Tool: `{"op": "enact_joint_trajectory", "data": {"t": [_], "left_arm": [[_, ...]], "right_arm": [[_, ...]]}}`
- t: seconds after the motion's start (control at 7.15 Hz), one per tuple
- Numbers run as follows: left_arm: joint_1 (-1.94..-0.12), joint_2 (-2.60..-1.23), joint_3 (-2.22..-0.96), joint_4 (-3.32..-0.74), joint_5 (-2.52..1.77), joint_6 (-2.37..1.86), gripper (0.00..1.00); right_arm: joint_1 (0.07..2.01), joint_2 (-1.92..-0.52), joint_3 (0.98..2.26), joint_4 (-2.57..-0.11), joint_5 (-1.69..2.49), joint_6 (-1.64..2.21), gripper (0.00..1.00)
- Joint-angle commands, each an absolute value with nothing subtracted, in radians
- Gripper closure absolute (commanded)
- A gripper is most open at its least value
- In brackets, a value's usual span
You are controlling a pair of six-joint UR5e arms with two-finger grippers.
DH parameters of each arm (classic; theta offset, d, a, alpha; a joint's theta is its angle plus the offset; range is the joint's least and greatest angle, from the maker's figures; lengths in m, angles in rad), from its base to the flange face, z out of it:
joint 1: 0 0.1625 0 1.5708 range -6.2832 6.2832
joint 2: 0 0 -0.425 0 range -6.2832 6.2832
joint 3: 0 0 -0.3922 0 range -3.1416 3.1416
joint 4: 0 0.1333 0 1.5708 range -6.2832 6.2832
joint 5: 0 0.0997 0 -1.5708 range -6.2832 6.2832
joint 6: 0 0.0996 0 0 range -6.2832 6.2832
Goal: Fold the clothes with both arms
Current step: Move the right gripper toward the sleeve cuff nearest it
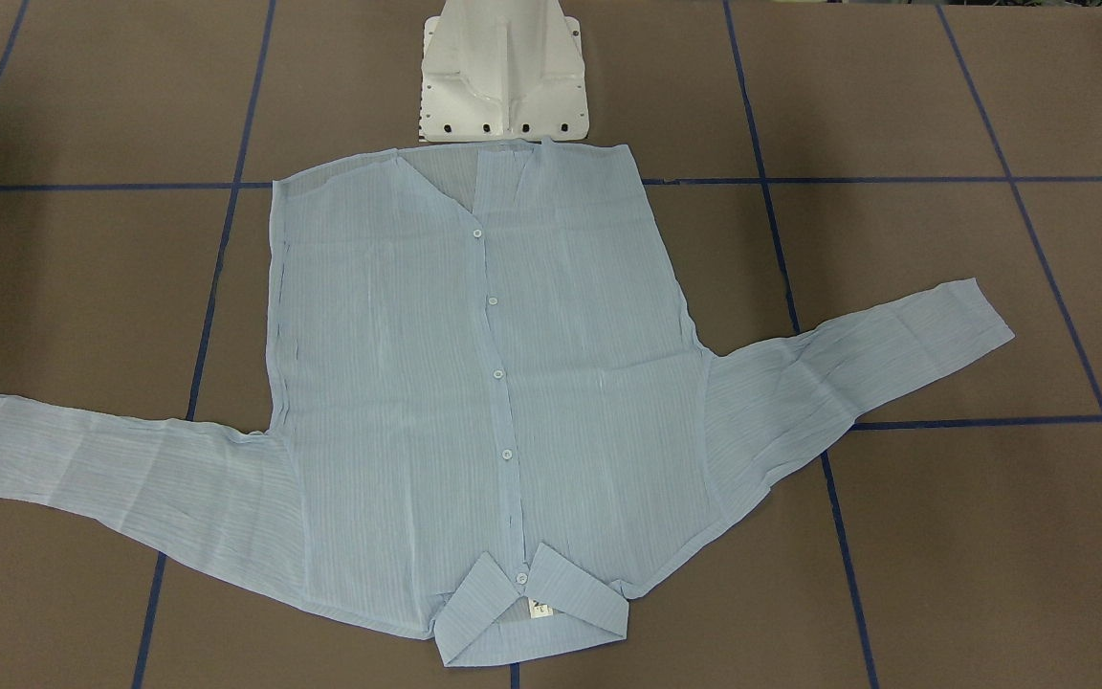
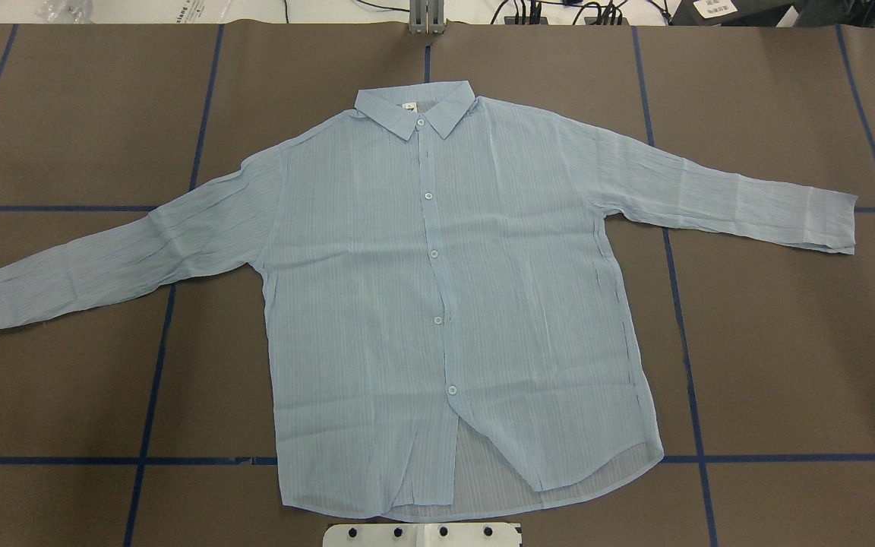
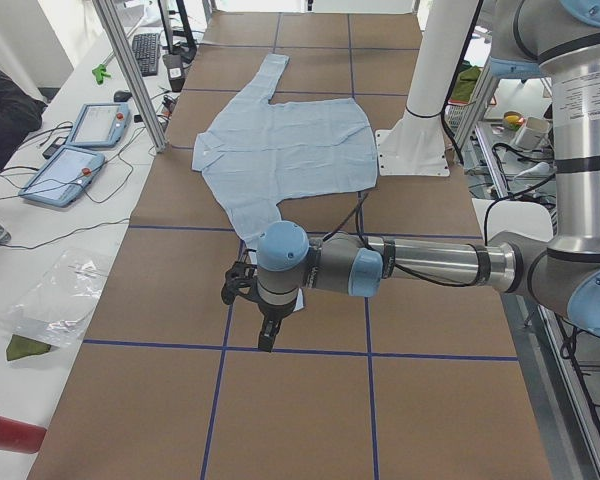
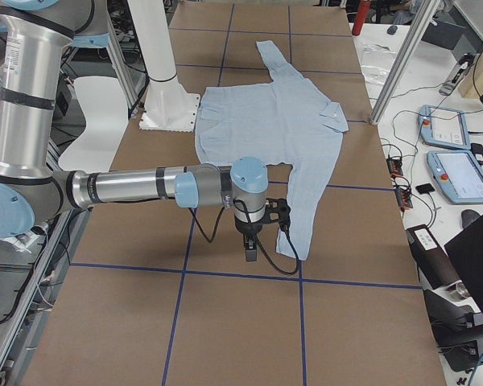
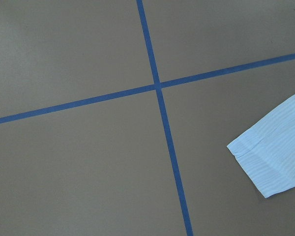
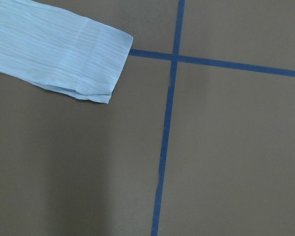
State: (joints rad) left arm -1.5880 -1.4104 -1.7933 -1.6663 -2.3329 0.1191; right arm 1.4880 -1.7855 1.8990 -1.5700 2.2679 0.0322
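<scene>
The light blue shirt (image 2: 437, 304) lies flat and face up on the brown table, buttoned, both sleeves spread out, collar at the far side from the robot base. It also shows in the front view (image 1: 398, 383). My left gripper (image 3: 263, 335) hangs above the table beyond the left sleeve end (image 5: 273, 157); only the left side view shows it, so I cannot tell whether it is open. My right gripper (image 4: 252, 245) hangs beside the right sleeve cuff (image 6: 64, 54); only the right side view shows it, so I cannot tell its state. Neither touches the shirt.
The white pedestal base (image 1: 503, 77) stands at the shirt's hem side. Blue tape lines (image 2: 156, 365) grid the table. Teach pendants (image 3: 65, 165) and cables lie on the side bench, behind aluminium posts (image 4: 398, 60).
</scene>
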Motion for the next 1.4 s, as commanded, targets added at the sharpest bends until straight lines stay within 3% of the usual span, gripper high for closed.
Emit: {"op": "enact_joint_trajectory", "data": {"t": [0.0,0.42,0.7,0.84,1.26], "left_arm": [[-1.589,-1.41,-1.808,-1.715,-2.333,0.117,0.0],[-1.588,-1.413,-1.804,-1.807,-2.333,0.12,0.0],[-1.588,-1.425,-1.777,-2.086,-2.326,0.118,0.0],[-1.588,-1.451,-1.754,-2.247,-2.285,0.117,0.0],[-1.588,-1.483,-1.706,-2.319,-2.273,0.1,0.0]], "right_arm": [[1.488,-1.784,1.91,-1.568,2.267,0.029,0.0],[1.489,-1.786,1.925,-1.487,2.281,0.031,0.0],[1.489,-1.735,1.951,-1.371,2.275,0.041,0.0],[1.489,-1.732,1.922,-1.285,2.272,0.044,0.0],[1.488,-1.624,1.747,-1.234,2.278,0.089,0.0]]}}
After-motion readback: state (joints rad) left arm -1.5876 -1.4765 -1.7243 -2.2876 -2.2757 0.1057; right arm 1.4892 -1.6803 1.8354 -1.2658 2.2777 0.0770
